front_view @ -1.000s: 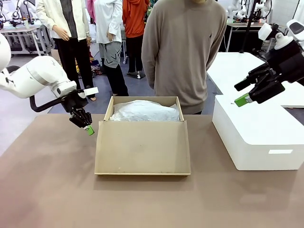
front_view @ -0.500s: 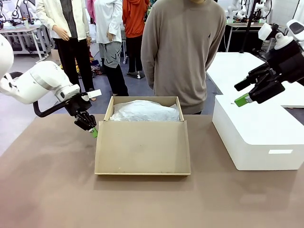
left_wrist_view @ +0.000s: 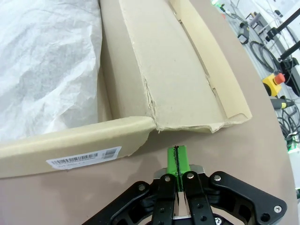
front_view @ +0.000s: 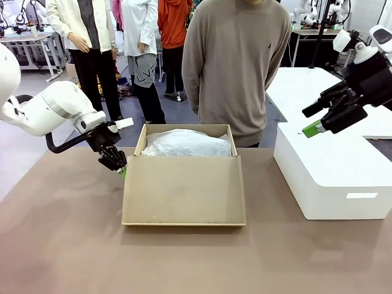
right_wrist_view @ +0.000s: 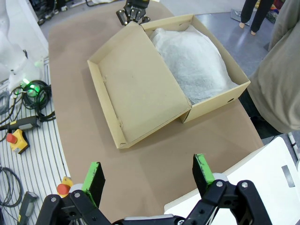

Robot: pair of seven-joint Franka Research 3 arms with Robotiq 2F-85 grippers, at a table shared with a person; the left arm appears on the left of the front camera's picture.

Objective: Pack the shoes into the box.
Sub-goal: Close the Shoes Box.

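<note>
The tan cardboard box (front_view: 184,193) sits mid-table with its flap lid folded down toward me and white tissue paper (front_view: 187,144) bulging in the open part. The shoes are out of view. My left gripper (front_view: 122,171) is shut with nothing in it, low at the box's left side by the lid hinge. In the left wrist view its green pads (left_wrist_view: 178,161) press together just short of the box corner (left_wrist_view: 140,124) and the lid (left_wrist_view: 178,70). My right gripper (front_view: 311,119) hangs open and empty at the right, high over the table. The right wrist view shows the box (right_wrist_view: 140,79) below the right gripper (right_wrist_view: 147,173).
A large white rounded box (front_view: 334,171) stands on the table at the right, under the right gripper. A person in a grey-brown sweater (front_view: 239,67) stands at the far edge behind the tan box. Bare brown tabletop (front_view: 184,263) lies in front.
My left gripper has moved right and slightly down, closing in on the box's left side at the lid hinge. The right arm and the box are unchanged.
</note>
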